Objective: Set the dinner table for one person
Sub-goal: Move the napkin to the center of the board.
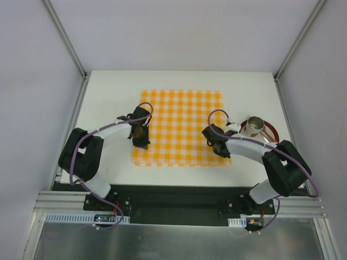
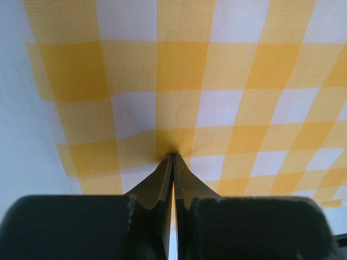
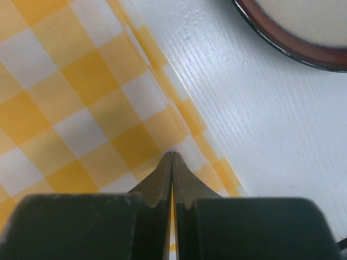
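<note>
— Where is the dinner table (image 1: 108,92), and what does it sit in?

— It is the plain white matte tabletop filling the middle of the top view. Pale walls (image 1: 179,32) close it in on the far, left and right sides, and slim metal frame posts (image 1: 65,35) rise from its two far corners.

— What lies on it?

— An orange-and-white checked cloth (image 1: 181,127) covers the centre and reaches toward the near edge. Bare white shows along the far, left and right edges. By the right edge stands a plate (image 1: 272,131) with a reddish-brown rim, and a metal cup (image 1: 252,126) stands on it.

— And the arms?

— The left gripper (image 2: 172,157) is at the cloth's left edge, close to its near-left corner. Its fingers are pressed together on a small pucker of fabric. The right gripper (image 3: 172,156) is at the cloth's right edge near the near-right corner, pinched together on the fabric the same way, and the hem beside it is doubled over.
</note>
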`<state>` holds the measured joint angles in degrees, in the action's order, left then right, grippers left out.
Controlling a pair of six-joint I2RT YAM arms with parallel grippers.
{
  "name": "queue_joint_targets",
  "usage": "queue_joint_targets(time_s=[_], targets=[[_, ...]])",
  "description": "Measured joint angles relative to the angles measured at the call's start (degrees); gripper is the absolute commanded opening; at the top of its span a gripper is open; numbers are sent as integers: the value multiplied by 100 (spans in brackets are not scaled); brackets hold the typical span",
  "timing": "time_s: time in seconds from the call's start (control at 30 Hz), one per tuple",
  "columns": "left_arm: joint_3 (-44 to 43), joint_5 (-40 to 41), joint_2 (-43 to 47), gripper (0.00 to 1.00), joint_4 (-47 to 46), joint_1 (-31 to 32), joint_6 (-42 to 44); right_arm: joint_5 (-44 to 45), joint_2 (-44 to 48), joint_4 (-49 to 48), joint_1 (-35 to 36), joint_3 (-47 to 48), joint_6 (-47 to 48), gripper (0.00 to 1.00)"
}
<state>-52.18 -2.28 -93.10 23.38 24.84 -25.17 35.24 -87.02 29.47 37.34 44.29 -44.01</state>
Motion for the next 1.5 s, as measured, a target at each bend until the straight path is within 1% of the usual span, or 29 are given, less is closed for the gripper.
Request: queue_joint_targets(time_s=[0.17,0.2,0.27,0.3,0.37,0.47,0.6,0.77,0.87,0.9,0.97,1.03,1.07,1.1,1.2,1.3,1.5], targets=[[4,22,2,1,-2,37,-26,66,0,76,76,-11,-98,1],[4,31,2,4,-2,39,-28,74,0,85,83,-13,-109,1],[4,48,9,14,-4,48,-28,96,0,107,96,-13,-153,5],[9,68,13,15,-4,63,-35,101,2,114,101,-13,-170,9],[13,87,24,20,-13,72,-35,127,17,157,109,-15,-201,12],[17,90,46,20,2,74,-31,214,92,326,118,-15,-203,15],[17,96,50,19,42,74,-31,385,317,562,120,9,-184,15],[4,101,50,18,59,74,-2,651,348,835,122,280,-125,17],[-63,98,2,20,142,74,37,857,345,977,122,514,35,17],[-101,96,-31,20,177,74,50,925,345,1005,122,597,90,20],[-192,96,-96,22,254,74,72,1082,326,1086,122,844,245,25],[-291,90,-177,22,317,74,92,1244,295,1119,122,1126,437,33],[-343,87,-214,27,339,74,109,1303,291,1119,122,1266,542,36],[-398,87,-256,29,358,74,129,1377,289,1117,122,1394,640,40],[-584,87,-365,32,409,74,192,1539,289,1069,122,1670,977,45],[-846,81,-435,35,457,72,219,1600,286,986,122,1775,1255,45],[-1467,-79,-452,35,463,74,247,1460,170,693,122,1781,1635,45]])
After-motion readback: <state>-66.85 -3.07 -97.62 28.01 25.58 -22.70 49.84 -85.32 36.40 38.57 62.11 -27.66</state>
